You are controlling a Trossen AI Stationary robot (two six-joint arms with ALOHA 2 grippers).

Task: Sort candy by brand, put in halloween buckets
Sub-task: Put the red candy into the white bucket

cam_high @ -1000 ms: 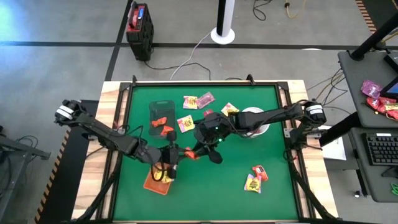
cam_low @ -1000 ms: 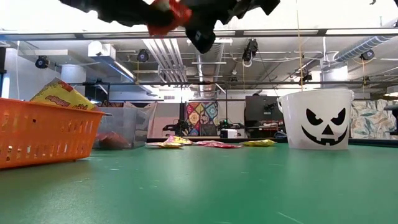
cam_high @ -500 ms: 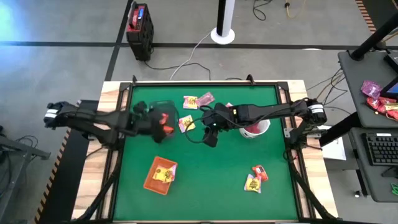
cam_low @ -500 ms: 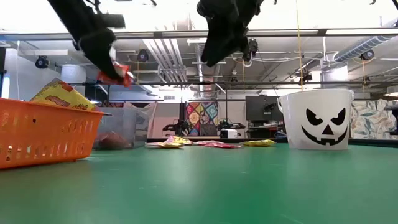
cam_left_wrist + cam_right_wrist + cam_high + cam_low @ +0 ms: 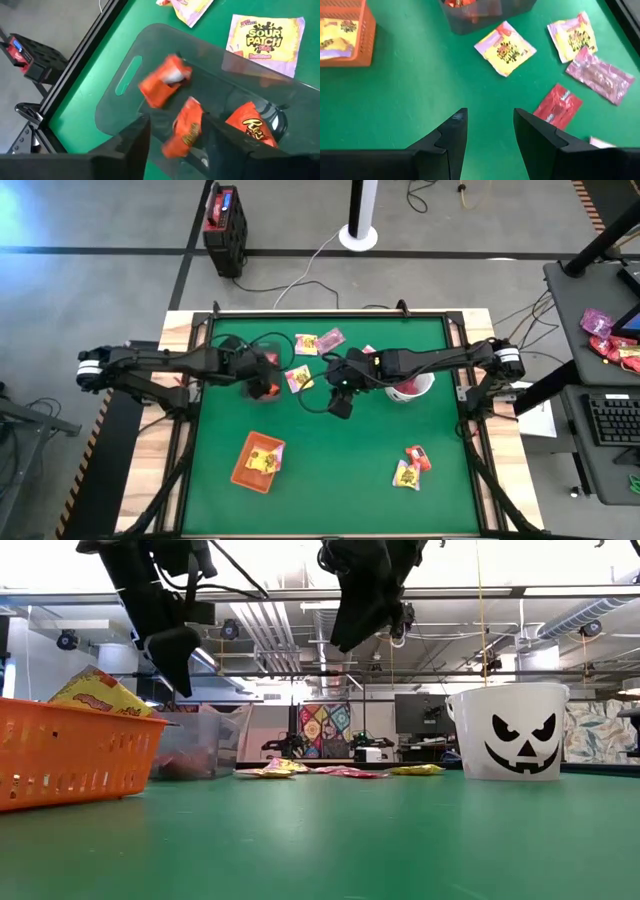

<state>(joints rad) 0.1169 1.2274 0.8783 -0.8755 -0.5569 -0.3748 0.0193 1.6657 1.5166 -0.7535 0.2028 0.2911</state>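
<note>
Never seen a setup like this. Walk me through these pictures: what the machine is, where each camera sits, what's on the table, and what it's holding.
This is a robot with two dark arms at a green table, sorting candy into containers.

One camera looks straight down, one sits at table height, and one rides on each wrist.

The left gripper hangs open over a dark translucent tub with orange Reese's packets inside; one packet looks blurred, perhaps just dropped. The right gripper hovers open and empty mid-table.

Also there: an orange tray with yellow candy, a white bucket with a pumpkin face, and loose packets such as Sour Patch.
</note>
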